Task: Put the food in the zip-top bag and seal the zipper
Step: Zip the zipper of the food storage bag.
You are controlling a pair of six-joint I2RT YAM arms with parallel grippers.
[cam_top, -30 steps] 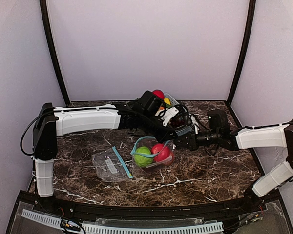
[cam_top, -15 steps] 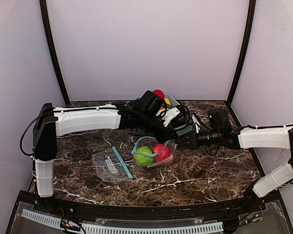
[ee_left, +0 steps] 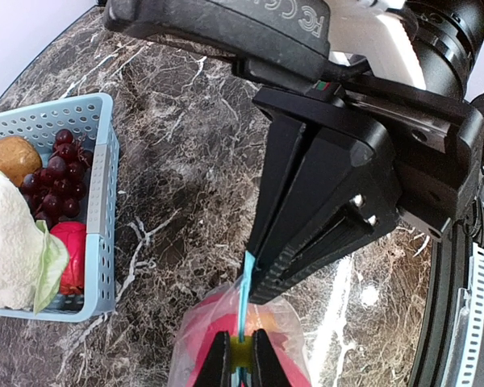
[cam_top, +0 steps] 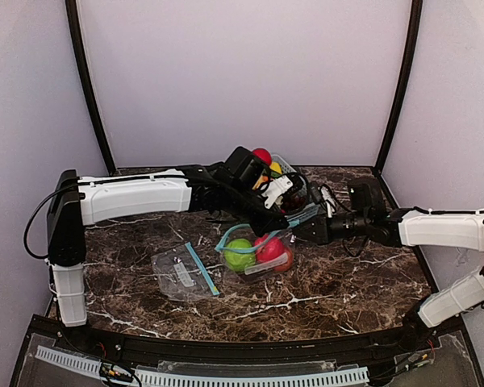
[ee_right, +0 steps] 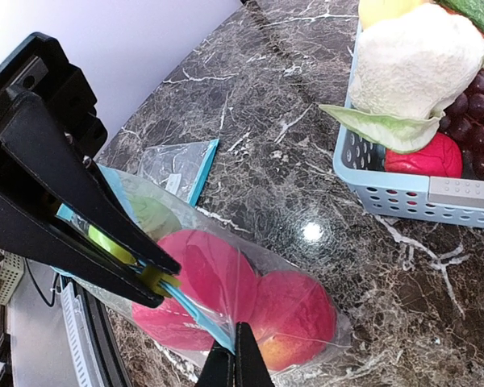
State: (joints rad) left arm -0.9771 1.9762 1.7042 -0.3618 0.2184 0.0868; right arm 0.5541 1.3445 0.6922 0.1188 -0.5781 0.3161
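The zip-top bag sits near the middle of the dark marbled surface, its mouth held up between the two arms. Inside it are a green apple on the left and two red fruits beside it, one of them yellowish on its underside. The left tool is clamped on the blue zipper along the bag's top edge, its narrow fingers closed on the zipper's small yellow slider. The right tool is pinched shut on the same zipper a little farther along, so the two tools face each other just above the food, close together but not touching. The stretch of strip between the two grips runs taut; whether the zipper is fully closed along its length cannot be told from these views. At the back of the surface, behind the left arm, stands a light-blue perforated basket holding a white cauliflower, dark grapes and a red piece (more lies in it, mostly hidden by the arm in the overhead view). To the left of the filled bag, a second clear bag with a blue strip lies flat on the surface, just beside it.
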